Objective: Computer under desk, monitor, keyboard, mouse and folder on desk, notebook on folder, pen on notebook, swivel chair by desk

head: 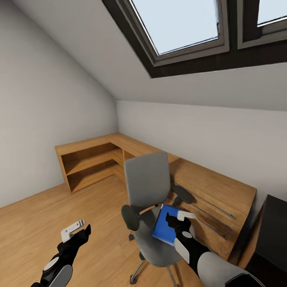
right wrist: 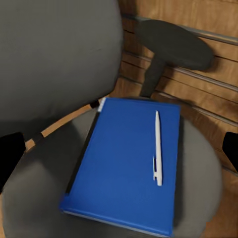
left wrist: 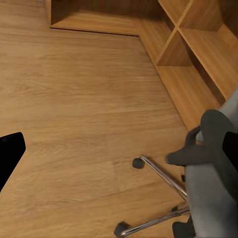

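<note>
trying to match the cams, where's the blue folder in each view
Head view: the blue folder lies on the swivel chair seat, just beyond the right gripper.
Left wrist view: not in this picture; the chair's armrest and chrome base are.
Right wrist view: folder centre frame on the seat, white pen on it.
Shared landmark: the swivel chair.

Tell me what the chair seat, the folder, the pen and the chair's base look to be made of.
Chair seat: matte grey, likely fabric; no sheen.
Folder: smooth bright blue cover, plastic or coated card; dark spine edge.
Pen: glossy white, probably plastic.
Chair base: bright reflective legs, seemingly chromed metal, on black casters.
</note>
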You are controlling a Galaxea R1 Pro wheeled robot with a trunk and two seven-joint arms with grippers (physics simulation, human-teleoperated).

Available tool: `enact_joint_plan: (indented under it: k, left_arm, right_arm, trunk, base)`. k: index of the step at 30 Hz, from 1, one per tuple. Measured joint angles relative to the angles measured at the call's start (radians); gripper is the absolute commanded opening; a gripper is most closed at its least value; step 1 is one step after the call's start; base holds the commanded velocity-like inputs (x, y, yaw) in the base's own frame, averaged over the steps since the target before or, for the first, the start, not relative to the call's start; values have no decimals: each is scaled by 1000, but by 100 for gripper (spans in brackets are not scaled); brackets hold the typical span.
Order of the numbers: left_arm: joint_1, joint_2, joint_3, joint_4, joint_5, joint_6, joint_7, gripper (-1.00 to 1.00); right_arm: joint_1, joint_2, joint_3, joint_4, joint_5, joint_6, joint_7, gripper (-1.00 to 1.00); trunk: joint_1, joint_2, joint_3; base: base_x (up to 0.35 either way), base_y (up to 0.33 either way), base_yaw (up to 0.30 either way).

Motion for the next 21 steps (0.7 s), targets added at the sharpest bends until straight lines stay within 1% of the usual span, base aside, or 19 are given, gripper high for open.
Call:
enact_joint_plan:
  k: [2, 4, 6, 9, 12, 15, 19, 20, 21]
  left_arm:
    - [0, 0, 0, 0, 0, 0, 0, 100]
    - [0, 0, -1, 0, 0, 0, 1, 100]
    - [0, -1, -1, 0, 0, 0, 1, 100]
    - [0, 0, -1, 0, 0, 1, 0, 100]
    - [0, 0, -1, 0, -1, 1, 0, 100]
    - [0, 0, -1, -1, -3, 0, 0, 100]
    - [0, 0, -1, -4, -4, 0, 0, 100]
    - [0, 0, -1, -4, -4, 0, 0, 100]
    - [0, 0, -1, -35, -5, -1, 0, 100]
  right_arm:
    - [0, -1, 0, 7, 0, -17, 0, 100]
    - [0, -3, 0, 34, 0, -66, 1, 100]
    - [0, -3, 1, 44, 2, -88, 1, 100]
    - [0, -3, 1, 49, 2, -96, 0, 100]
    - [0, -3, 0, 50, 1, -81, 0, 100]
    - [0, -9, -4, 50, 1, -23, -1, 100]
    - [0, -46, -7, 46, -2, 90, -1, 100]
    - [-1, -56, -7, 44, -3, 133, -1, 100]
    - [-3, -70, -8, 40, -3, 203, -1, 100]
  trunk:
    - [0, 0, 0]
    - [0, 0, 0]
    - [0, 0, 0]
    - [0, 0, 0]
    - [1, 0, 0]
    - [1, 0, 0]
    - [1, 0, 0]
    - [1, 0, 0]
    - [1, 0, 0]
  base:
    - [317, 33, 0]
    - [320, 10, 0]
    - [227, 4, 0]
    - [84, 1, 0]
    - [26, 0, 0]
    - [7, 0, 0]
    - [1, 0, 0]
    - [0, 0, 0]
    - [0, 0, 0]
